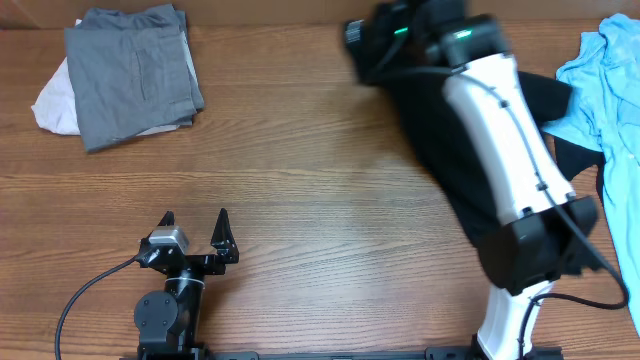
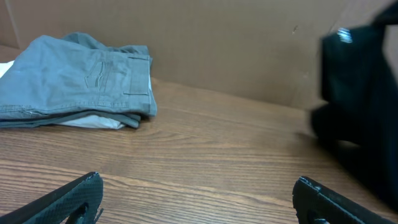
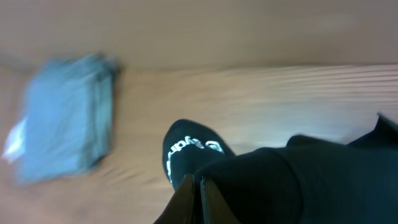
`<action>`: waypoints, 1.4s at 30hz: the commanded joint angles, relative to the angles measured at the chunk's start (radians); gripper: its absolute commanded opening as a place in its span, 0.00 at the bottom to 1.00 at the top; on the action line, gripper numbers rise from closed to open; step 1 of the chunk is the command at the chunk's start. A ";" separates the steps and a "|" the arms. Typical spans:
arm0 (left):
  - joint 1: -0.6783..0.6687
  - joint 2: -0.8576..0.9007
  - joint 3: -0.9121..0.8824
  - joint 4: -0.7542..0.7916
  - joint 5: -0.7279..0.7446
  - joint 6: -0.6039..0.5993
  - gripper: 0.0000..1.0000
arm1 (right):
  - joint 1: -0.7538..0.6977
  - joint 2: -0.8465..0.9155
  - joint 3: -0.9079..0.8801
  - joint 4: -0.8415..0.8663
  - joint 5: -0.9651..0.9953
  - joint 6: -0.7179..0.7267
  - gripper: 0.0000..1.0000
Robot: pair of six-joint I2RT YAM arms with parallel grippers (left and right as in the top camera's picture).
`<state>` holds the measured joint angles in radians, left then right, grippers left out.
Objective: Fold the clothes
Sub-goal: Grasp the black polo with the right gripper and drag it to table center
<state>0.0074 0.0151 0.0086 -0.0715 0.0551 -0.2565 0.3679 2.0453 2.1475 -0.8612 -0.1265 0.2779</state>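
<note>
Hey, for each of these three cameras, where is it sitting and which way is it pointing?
Overhead: fixed above the table, looking straight down; shows the left gripper open and the right arm stretched over the black shirt.
Left wrist: low over the wood, facing across to the back wall; its two spread fingers frame the bottom.
Right wrist: blurred, looking down past the right gripper, shut on the black shirt.
Shared: the folded grey garment appears in all three.

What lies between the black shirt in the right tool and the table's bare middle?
Nothing visible. The black short-sleeved shirt hangs from the right tool beside bare wooden tabletop; folded grey trousers lie far left, light blue garment far right.
</note>
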 commanded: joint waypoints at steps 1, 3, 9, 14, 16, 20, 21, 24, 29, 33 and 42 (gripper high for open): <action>0.005 -0.011 -0.004 -0.002 -0.007 -0.009 1.00 | 0.138 0.021 0.019 0.014 -0.069 0.034 0.04; 0.005 -0.011 -0.004 -0.002 -0.007 -0.009 1.00 | 0.206 0.038 0.019 0.016 -0.069 0.037 0.04; 0.005 -0.011 -0.004 -0.002 -0.007 -0.009 1.00 | 0.369 0.052 0.019 0.021 -0.060 0.037 0.05; 0.005 -0.011 -0.004 -0.002 -0.007 -0.009 1.00 | 0.411 0.051 0.019 0.013 0.095 0.029 0.88; 0.005 -0.011 -0.004 -0.002 -0.007 -0.009 1.00 | 0.396 0.051 0.022 0.002 0.132 0.029 0.95; 0.005 -0.011 -0.004 -0.002 -0.007 -0.009 1.00 | 0.323 0.039 0.093 -0.100 0.137 0.031 1.00; 0.005 -0.011 -0.004 -0.002 -0.007 -0.009 1.00 | 0.289 0.027 0.142 -0.165 0.136 0.041 1.00; 0.005 -0.011 -0.004 -0.002 -0.007 -0.009 1.00 | 0.220 -0.011 0.241 -0.303 0.133 0.064 1.00; 0.005 -0.011 -0.004 -0.002 -0.007 -0.009 1.00 | 0.105 -0.106 0.337 -0.521 0.042 0.063 1.00; 0.005 -0.011 -0.004 -0.002 -0.007 -0.009 1.00 | 0.053 -0.149 0.337 -0.633 0.017 0.064 1.00; 0.005 -0.011 -0.004 -0.003 -0.018 -0.009 1.00 | 0.040 -0.151 0.337 -0.760 0.019 0.087 1.00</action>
<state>0.0074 0.0151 0.0086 -0.0727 0.0521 -0.2565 0.4103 1.8854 2.4794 -1.6184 -0.1001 0.3416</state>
